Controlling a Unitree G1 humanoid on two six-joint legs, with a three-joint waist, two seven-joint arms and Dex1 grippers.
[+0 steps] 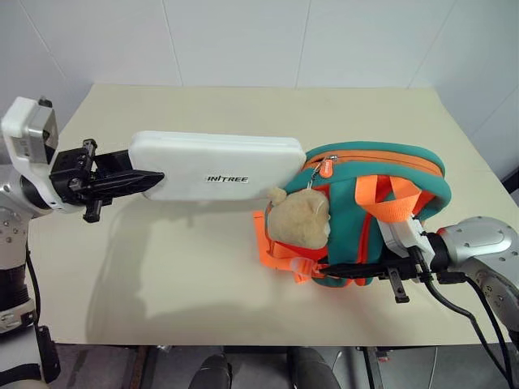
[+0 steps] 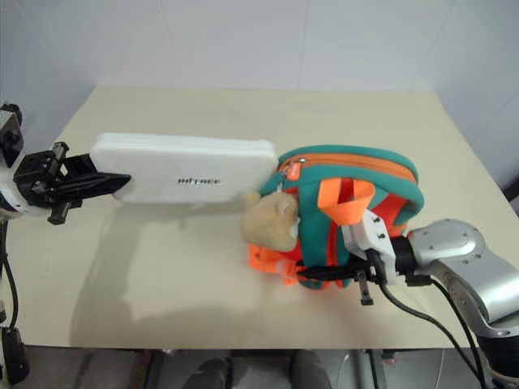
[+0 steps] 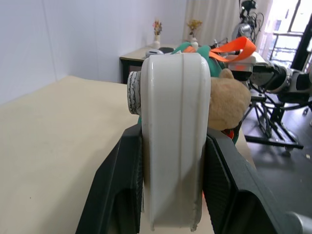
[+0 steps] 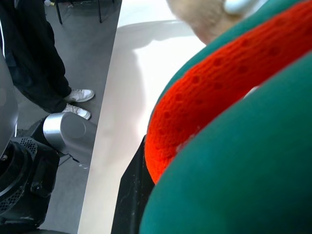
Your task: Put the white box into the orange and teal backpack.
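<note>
Beige desk [image 1: 203, 267] against white tiled wall [image 1: 243, 40]

Grey floor [image 4: 97, 58] is seen beside it; a window [image 3: 292, 19] is lit beyond.

Setting: robotics lab or test room | Evidence: plain beige table [image 1: 243, 292] against white panelled wall [image 1: 243, 40] | grey floor [image 4: 73, 58]; a person's legs in dark trousers and white sneakers [image 4: 80, 100] beside the table | another robot [image 3: 248, 19] by a bright window; desk with vases of flowers [image 3: 157, 29]

Beige table [image 1: 203, 275], white tiled wall [image 1: 243, 40], flower vases [image 3: 157, 27] on distant desk, person's white sneakers [image 4: 80, 95]
</note>
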